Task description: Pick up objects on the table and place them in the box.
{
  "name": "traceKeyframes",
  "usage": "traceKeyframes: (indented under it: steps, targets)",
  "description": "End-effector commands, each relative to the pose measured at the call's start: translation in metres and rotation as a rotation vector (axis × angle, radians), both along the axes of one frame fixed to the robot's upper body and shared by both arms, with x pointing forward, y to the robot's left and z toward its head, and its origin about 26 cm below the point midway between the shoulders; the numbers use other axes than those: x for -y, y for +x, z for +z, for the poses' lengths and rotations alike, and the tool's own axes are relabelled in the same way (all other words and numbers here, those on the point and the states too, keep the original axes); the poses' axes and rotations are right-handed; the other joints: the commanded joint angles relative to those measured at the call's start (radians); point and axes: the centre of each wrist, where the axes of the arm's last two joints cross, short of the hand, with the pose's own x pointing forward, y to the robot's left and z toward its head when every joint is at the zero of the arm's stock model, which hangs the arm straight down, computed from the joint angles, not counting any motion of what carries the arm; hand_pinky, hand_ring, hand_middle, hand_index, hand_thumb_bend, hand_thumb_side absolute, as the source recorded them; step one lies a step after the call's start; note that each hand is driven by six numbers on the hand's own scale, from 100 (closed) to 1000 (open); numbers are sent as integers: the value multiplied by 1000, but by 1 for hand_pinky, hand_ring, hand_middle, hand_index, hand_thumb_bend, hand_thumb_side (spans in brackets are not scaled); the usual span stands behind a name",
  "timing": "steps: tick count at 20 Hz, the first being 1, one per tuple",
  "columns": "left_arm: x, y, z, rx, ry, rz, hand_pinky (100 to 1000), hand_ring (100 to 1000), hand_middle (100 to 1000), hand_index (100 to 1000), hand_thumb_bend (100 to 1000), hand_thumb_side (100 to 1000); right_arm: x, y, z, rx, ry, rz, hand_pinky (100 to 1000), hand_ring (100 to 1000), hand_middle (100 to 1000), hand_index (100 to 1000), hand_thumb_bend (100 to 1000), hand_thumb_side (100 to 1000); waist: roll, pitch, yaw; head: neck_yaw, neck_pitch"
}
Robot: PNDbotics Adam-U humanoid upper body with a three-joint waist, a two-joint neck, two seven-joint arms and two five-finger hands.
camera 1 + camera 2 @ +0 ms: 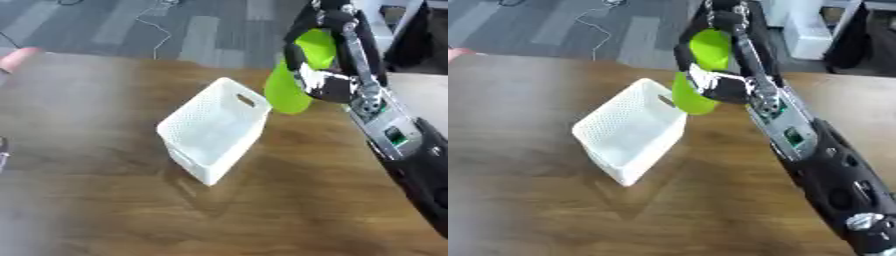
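wooden table [105, 210] — grey carpet floor [96, 25] beyond

Even, soft daylight-like lighting fills both views, fairly bright, with no harsh glare. The white basket [214, 131] casts a faint, diffuse shadow onto the wooden worktop [105, 200] just below its near corner. Everything looks slightly soft and blurred; the worktop's near left part is hazy, and the grey floor [131, 25] beyond lacks crisp detail.

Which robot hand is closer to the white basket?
Right. The right hand holds a green object just beside the white basket's far right corner. The left hand barely shows at the left edge of the left eye view.
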Motion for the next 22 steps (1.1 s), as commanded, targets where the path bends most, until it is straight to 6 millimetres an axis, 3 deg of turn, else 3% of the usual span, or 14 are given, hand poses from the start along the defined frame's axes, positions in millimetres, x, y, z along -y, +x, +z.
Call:
traceKeyframes:
  steps: [1,12,16,22]
  targets:
    - [-2,0,14,96,-22,-30,617,626,720,729,747,1000,-6,5,10,34,-11,12,100,100,100,100,257,526,3,-11,6,-12,-1]
    - [2,4,27,151,-59,-55,622,628,721,728,764,1000,-26,18,16,67,-36,37,100,100,100,100,256,521,-2,-7,39,-22,-1]
    - [4,6,32,166,-74,-66,623,628,721,728,769,1000,-25,23,17,78,-58,23,100,100,100,100,253,498,-4,-3,52,-24,-1]
    - [9,9,40,182,-101,-85,623,629,721,728,782,1000,-21,35,13,87,-88,-21,100,100,100,100,248,535,-10,9,80,-37,-1]
